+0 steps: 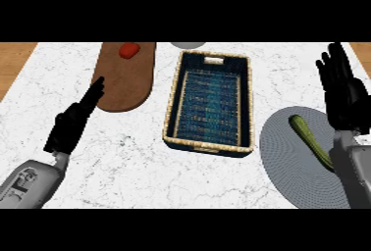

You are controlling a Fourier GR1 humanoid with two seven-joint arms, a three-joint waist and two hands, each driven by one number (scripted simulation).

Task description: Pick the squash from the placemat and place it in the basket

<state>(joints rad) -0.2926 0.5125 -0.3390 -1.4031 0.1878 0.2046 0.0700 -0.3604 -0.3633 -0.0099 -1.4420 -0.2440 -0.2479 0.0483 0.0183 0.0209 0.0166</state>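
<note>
The squash [310,138], a long green one, lies on the round grey placemat [293,166] at the right side of the desk [130,162]. It lies slantwise, its upper end near the far left rim of the mat and its lower end running under the grey forearm of the right arm, which hides that end. No hand touches it.

The right hand [342,93] stands above the squash, along the right edge of the view, with its black fingers straight and pointing toward the far side of the desk; they are spread a little and hold nothing. It lies over the placemat's right rim.

Just left of the placemat stands the basket [174,105], a rectangular woven one with a pale straw rim and a dark blue inside. Its long sides run away from the robot, and a small pale handle shows at its far end. Nothing lies in it.

Left of the basket lies a long brown wooden cutting board [119,83] with rounded ends. A small red vegetable [130,49] sits near its far end.

The left hand [72,122] is at the left side of the desk, its fingers straight and close together, their tips reaching the left edge of the cutting board. It holds nothing.

A pale round object [188,44] shows only partly at the far edge, beyond the basket.
</note>
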